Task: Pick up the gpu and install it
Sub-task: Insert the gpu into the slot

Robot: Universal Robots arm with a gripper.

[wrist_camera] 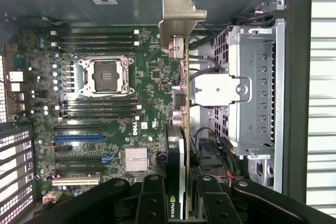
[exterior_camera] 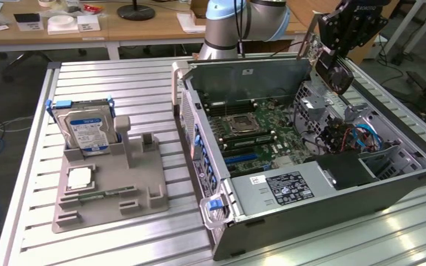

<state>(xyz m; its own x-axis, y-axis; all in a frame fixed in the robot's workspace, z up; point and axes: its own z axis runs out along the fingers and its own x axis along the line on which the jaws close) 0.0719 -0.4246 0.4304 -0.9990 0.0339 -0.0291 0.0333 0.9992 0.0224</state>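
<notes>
In the exterior view, a grey table (exterior_camera: 124, 77) holds an open case (exterior_camera: 390, 183). The green board (exterior_camera: 265, 127) lies flat inside it. The arm (exterior_camera: 235, 22) stands behind the case. The gripper (exterior_camera: 344, 47) is up in the air over the case's far corner, on the exterior view's right. It is closed part way, with the gpu (exterior_camera: 339, 75) pinched between its fingers. The gpu hangs on its edge, a bit tilted, above the case and not touching the board. On the exterior view's left, well apart from the case, is a grey tray (exterior_camera: 106, 205). A hard drive (exterior_camera: 86, 130) stands up in the tray, and a square chip (exterior_camera: 80, 176) lies flat near it.

In the wrist view, the camera looks straight down into the case. The gripper (wrist_camera: 181, 198) has its black fingers (wrist_camera: 152, 198) on both sides of the gpu (wrist_camera: 182, 145), pressed against it. The gpu is seen from its thin edge, with its metal bracket (wrist_camera: 178, 19) at the far end. It hangs over the place where the board (wrist_camera: 131, 129) meets the metal cage (wrist_camera: 252, 93). The empty socket (wrist_camera: 107, 74) and a blue slot (wrist_camera: 79, 138) sit on the board, to one side of the gpu. No slot has the gpu in it.
</notes>
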